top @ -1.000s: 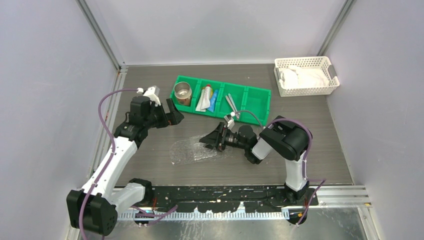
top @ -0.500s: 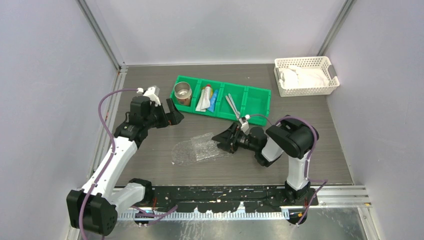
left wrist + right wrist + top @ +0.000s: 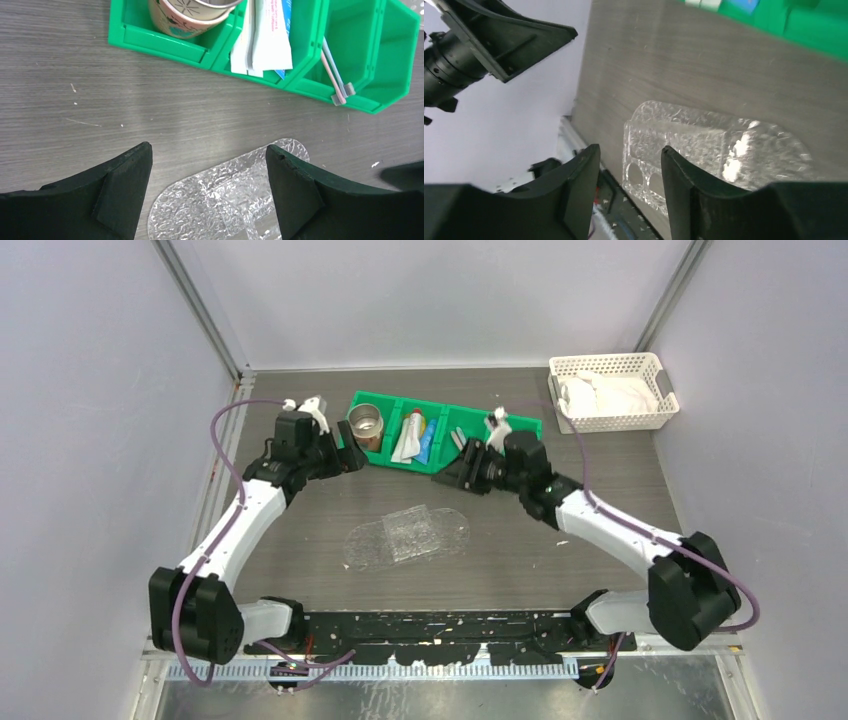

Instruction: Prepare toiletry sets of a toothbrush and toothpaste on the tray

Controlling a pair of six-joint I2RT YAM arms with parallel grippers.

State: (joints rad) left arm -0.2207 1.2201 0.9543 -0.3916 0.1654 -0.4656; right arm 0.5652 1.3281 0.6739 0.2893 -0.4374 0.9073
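Bearing unreadable print, the toothpaste [image 3: 267, 45] lies in the green bin [image 3: 165, 47].

A green four-compartment bin [image 3: 520, 430] lies slightly angled at upper centre of the dark wood-grain counter [image 3: 330, 505]. A shiny-rimmed cup [image 3: 366, 426] stands upright in its leftmost compartment. At upper right, well apart, a white lattice basket [image 3: 605, 362] holds crumpled white cloth [image 3: 600, 395].

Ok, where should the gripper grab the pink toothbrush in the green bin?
Grip the pink toothbrush near its end resting on the green bin's front rim, coming straight down and closing across the thin handle. It lies tight against the light blue toothbrush, so that raised end likely leaves most room.
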